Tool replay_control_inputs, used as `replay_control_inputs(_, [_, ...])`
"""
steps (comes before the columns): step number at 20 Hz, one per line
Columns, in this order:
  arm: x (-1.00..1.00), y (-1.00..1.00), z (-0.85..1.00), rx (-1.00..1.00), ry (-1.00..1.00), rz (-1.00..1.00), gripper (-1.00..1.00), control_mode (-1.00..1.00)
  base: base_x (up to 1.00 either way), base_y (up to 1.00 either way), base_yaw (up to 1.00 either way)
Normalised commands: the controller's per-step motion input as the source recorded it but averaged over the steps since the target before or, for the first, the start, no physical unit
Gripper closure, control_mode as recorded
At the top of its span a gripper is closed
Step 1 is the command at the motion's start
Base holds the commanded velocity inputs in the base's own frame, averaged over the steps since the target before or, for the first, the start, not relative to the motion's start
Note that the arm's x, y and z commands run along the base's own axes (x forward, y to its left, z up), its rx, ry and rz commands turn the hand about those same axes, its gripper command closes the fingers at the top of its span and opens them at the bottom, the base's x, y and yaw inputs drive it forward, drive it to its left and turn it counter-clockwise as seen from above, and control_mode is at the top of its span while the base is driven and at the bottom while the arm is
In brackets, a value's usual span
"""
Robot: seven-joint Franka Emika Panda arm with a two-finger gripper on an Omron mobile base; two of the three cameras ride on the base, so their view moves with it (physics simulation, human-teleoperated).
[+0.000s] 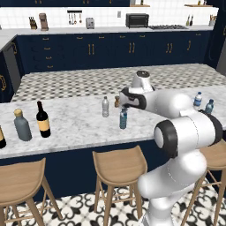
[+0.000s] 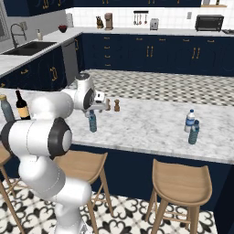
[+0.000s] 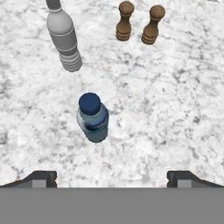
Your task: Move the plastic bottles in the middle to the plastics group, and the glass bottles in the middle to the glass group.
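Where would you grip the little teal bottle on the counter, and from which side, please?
Grip the teal bottle around its body just below the dark cap, coming down from above. It stands upright, and the open gripper hangs almost over it. The body is round, so the jaws can close from either side. The grey bottle and two brown shakers stand apart.

Worktop (image 3: 175, 87) white marble with grey veining; teal bottle (image 3: 92, 118) translucent blue-green, dark blue cap; grey bottle (image 3: 64, 37) clear greyish, ribbed; two shakers (image 3: 124, 22) brown wood. Wine bottle (image 1: 43, 119) black, dark red neck, tan-orange label; squat bottle (image 1: 21, 126) grey, tan cap; far water bottle (image 2: 189, 120) clear, blue label, blue cap. Cabinets (image 1: 110, 50) navy; stools (image 1: 119, 165) light wood; floor (image 1: 110, 79) black-and-white patterned tile.
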Motion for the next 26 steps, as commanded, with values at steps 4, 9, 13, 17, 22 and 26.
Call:
replay_control_inputs(4, [-0.01,0.37,0.06,0.00,-0.01,0.05,-1.00,-1.00,0.00,0.00,0.00])
replay_control_inputs(9, [0.13,0.14,-0.07,0.00,-0.05,0.00,-1.00,-1.00,0.00,0.00,0.00])
replay_control_inputs(13, [0.25,-0.02,-0.24,0.00,-0.02,0.00,-1.00,-1.00,0.00,0.00,0.00])
replay_control_inputs(17, [0.21,-0.01,-0.09,0.00,0.00,0.00,-1.00,-1.00,0.00,0.00,0.00])
replay_control_inputs(22, [0.25,0.00,-0.13,0.00,0.02,0.00,-1.00,-1.00,0.00,0.00,0.00])
replay_control_inputs(26, [0.24,0.00,-0.25,0.00,0.02,0.00,-1.00,-1.00,0.00,0.00,0.00])
